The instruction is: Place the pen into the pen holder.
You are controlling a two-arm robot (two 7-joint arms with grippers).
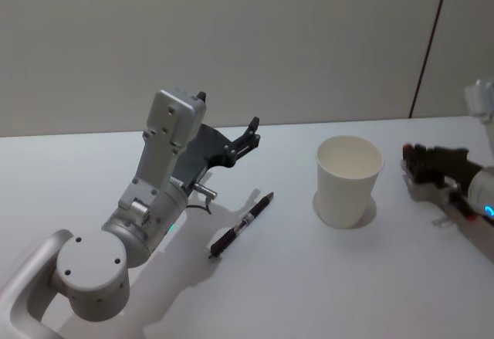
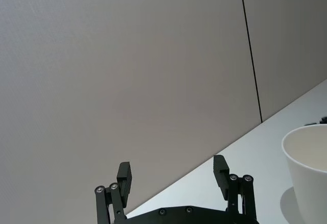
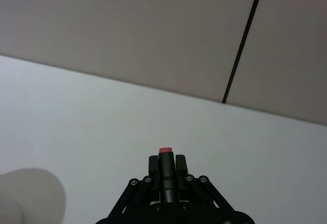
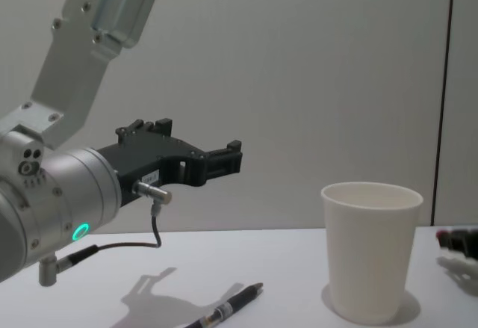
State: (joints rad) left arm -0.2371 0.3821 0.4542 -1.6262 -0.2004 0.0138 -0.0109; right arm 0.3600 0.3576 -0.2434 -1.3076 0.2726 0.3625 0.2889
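While slim black pen [image 1: 241, 226] lies near tapered paper cup [image 1: 349, 194] | left pincer [image 2: 172, 164] apart | right pincer [image 1: 410, 161] clamping red-tipped rod [image 3: 165, 153]

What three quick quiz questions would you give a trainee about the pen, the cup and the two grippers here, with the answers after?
1. True or false: the pen already stands inside the cup.
2. Pick one. The left gripper is: A, open and raised above the table; B, shut on the pen; C, down inside the cup.
3. Fill the gap: from the robot's side, the right gripper waits to the ___ of the cup.

Key
1. False. The pen lies flat on the table, between the left arm and the cup.
2. A.
3. Right.
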